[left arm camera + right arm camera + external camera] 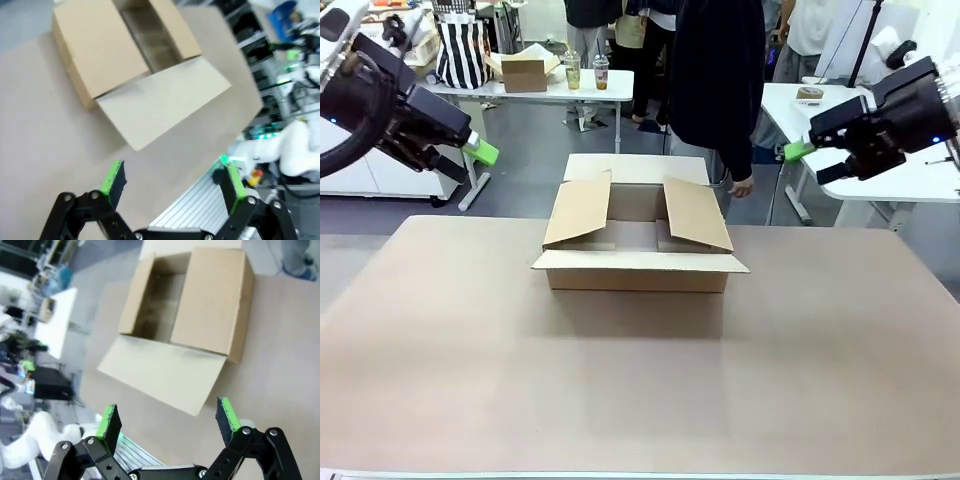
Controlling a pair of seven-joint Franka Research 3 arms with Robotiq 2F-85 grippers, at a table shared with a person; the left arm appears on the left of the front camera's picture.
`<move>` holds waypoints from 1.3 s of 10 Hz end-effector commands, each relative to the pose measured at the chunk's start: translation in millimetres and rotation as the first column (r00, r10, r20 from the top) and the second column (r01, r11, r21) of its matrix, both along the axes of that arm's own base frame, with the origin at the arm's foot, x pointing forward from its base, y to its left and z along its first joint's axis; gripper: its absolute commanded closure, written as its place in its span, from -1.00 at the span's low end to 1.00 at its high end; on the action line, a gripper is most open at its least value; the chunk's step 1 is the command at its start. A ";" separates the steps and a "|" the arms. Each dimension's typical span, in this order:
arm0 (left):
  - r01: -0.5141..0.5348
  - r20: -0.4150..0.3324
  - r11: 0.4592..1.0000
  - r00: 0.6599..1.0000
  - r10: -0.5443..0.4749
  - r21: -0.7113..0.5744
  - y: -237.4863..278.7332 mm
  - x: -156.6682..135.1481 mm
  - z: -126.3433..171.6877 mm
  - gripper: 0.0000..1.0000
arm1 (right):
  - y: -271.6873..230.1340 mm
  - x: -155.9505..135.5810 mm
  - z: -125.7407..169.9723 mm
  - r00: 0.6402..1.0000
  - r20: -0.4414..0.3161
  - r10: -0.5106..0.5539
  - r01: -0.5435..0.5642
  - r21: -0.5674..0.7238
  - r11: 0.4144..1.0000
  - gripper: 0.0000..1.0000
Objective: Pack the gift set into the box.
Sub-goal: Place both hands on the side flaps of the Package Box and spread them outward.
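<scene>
Jaws apart and holding nothing on both the left gripper (172, 181) and the right gripper (169, 423), each raised above a side edge of the tabletop (640, 400), while the box (638, 250) sits flaps-open near the far edge's middle.

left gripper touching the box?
Apart. Front view: the left gripper hangs open, high at the left, well clear of the box. Left wrist view: bare table lies between its fingers and the carton.

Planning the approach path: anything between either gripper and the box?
Nothing visible. The box sits alone mid-table; left gripper and right gripper hang open, raised at either side, bare table around.
</scene>
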State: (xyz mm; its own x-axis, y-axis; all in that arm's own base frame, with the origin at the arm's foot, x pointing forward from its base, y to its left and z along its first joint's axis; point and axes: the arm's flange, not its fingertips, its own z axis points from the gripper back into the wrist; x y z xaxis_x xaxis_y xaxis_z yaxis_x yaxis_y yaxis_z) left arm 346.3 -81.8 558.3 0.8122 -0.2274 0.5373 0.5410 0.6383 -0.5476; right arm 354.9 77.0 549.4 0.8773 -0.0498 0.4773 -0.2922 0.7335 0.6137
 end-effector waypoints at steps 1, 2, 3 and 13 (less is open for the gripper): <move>0.034 -0.065 0.922 0.996 -0.064 -0.385 23.9 11.9 4.8 -1.00 | -30.7 10.8 19.9 0.958 -0.225 -0.176 0.262 0.446 0.856 -1.00; -0.059 -0.115 0.856 0.993 0.000 -0.513 45.8 12.8 5.5 -1.00 | -48.6 7.9 28.9 0.928 -0.343 -0.143 0.335 0.608 0.719 -1.00; -0.113 -0.154 0.761 0.988 0.018 -0.639 62.0 12.6 4.2 -1.00 | -68.6 0.2 33.9 0.921 -0.388 -0.044 0.337 0.733 0.591 -1.00; -0.095 -0.170 0.699 0.985 -0.038 -0.709 91.6 6.9 1.7 -1.00 | -107.5 -13.3 37.2 0.934 -0.355 0.045 0.247 0.732 0.635 -1.00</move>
State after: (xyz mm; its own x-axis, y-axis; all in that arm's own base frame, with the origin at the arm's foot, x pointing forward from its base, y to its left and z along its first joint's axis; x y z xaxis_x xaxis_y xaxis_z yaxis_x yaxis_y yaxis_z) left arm 352.4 12.5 558.9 0.9046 0.1884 0.3823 0.3798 0.0506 -0.9237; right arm 338.8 -27.9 587.1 0.9289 -0.3589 -0.0917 0.0946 -0.0093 0.9955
